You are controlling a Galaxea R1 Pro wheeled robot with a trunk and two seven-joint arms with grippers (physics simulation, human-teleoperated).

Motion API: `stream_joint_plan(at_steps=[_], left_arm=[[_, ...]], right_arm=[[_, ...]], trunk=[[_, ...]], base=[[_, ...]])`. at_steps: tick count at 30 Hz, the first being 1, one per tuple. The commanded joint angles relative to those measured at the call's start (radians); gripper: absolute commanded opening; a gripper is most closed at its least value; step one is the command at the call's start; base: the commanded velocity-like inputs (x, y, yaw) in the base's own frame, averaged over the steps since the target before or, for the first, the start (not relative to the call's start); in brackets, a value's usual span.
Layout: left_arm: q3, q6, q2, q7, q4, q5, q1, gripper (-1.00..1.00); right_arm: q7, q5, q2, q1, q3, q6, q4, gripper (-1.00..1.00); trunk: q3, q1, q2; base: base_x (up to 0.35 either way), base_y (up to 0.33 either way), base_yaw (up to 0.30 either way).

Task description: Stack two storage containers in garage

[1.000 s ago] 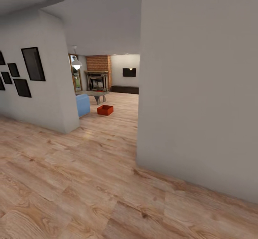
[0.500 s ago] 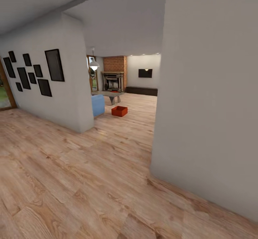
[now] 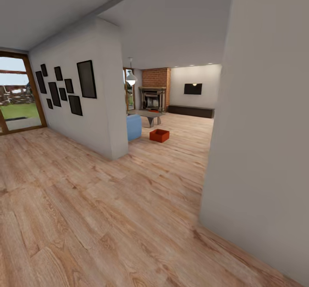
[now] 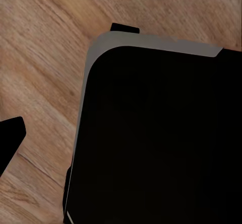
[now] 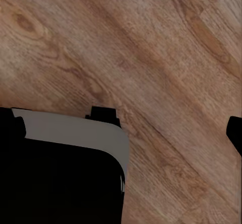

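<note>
While the robot stood in a hallway well short of its goal, the head view took in, from largest to smallest: the light wood-plank floor [image 3: 107,218]; a near white wall [image 3: 266,141] on the right and a partition wall [image 3: 92,119] hung with dark picture frames [image 3: 86,79] on the left; the living room [image 3: 184,106] seen through the gap between them, with its red brick fireplace [image 3: 154,90], low grey table [image 3: 148,116] and dark low bench [image 3: 191,111]; and, small and far off, one storage container [image 3: 159,135] resting on the planks near the table and beside a blue seat [image 3: 134,126]. Judged from its plain, open, flaring walls, the bin was probably light, stiff and rather smooth, so a hold across one rim wall, or an arm at each end, seemed safest. Both wrist views looked down on planks and a dark part of the robot's body [image 4: 156,138]; whether either gripper was wide or narrow could not be told
</note>
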Motion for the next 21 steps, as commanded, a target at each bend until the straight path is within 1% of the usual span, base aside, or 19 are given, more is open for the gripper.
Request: stream_joint_plan(at_steps=[1, 21], left_arm=[[0.004, -0.002, 0.000, 0.001, 0.000, 0.004, 0.000, 1.00], [0.004, 0.002, 0.000, 0.001, 0.000, 0.005, 0.000, 1.00]], right_arm=[[-0.005, 0.010, -0.001, -0.001, 0.000, -0.004, 0.003, 1.00], [0.003, 0.023, -0.003, -0.001, 0.013, -0.003, 0.003, 1.00]], trunk=[[-0.001, 0.001, 0.000], [-0.001, 0.001, 0.000]], base=[[0.323, 0.000, 0.086], [0.323, 0.000, 0.006]])
